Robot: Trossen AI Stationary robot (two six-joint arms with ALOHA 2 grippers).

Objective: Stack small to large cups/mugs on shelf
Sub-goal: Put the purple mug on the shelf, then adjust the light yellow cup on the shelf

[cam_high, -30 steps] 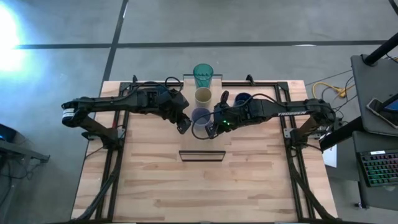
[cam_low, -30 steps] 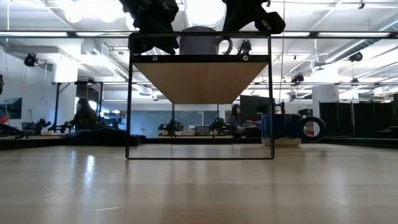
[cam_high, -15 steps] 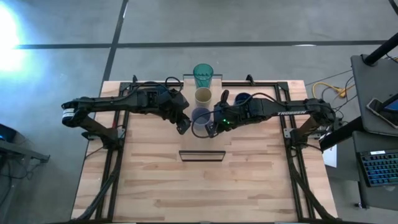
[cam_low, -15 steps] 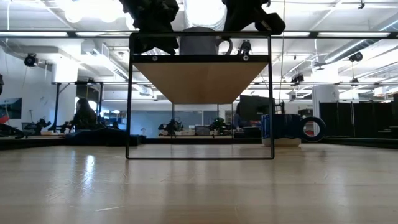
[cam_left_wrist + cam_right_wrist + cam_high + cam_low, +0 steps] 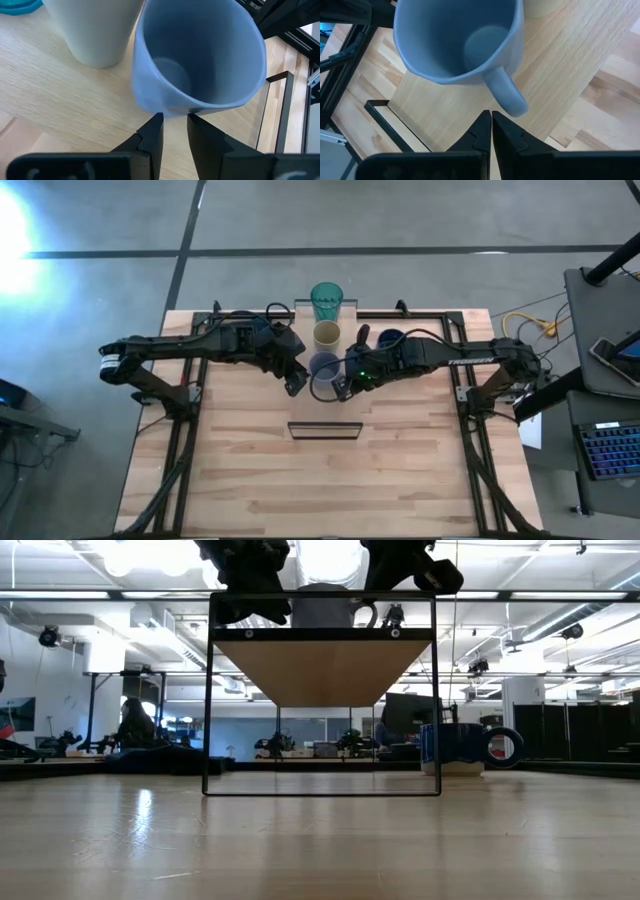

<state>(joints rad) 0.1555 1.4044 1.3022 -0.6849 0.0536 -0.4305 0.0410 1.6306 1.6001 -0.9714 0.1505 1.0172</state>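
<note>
- The shelf (image 5: pixel 324 402) is running down the middle of the high view, from the top edge of the wooden table (image 5: pixel 230 470) toward its centre.
- Three vessels are standing in a line on the shelf: the teal tumbler (image 5: pixel 326 301) highest in the frame, the cream-yellow cup (image 5: pixel 327 335) just below it, and the pale blue-grey mug (image 5: pixel 324 368) lowest.
- The mug's handle (image 5: pixel 506 91) is pointing to the right of the high view, toward the right arm.
- The dark navy mug (image 5: pixel 390 340) is standing off the shelf, right of the centre, partly hidden by the right arm.
- The left gripper (image 5: pixel 293 383) is sitting just at the left of the pale mug. In the left wrist view its fingers (image 5: pixel 151 136) are nearly closed, with only a narrow gap, and they are gripping nothing; the mug's wall is just beyond the tips.
- The right gripper (image 5: pixel 340 389) is sitting just at the right of the same mug. In the right wrist view its fingers (image 5: pixel 479 131) are pressed together and empty, with the tips just short of the handle.
</note>
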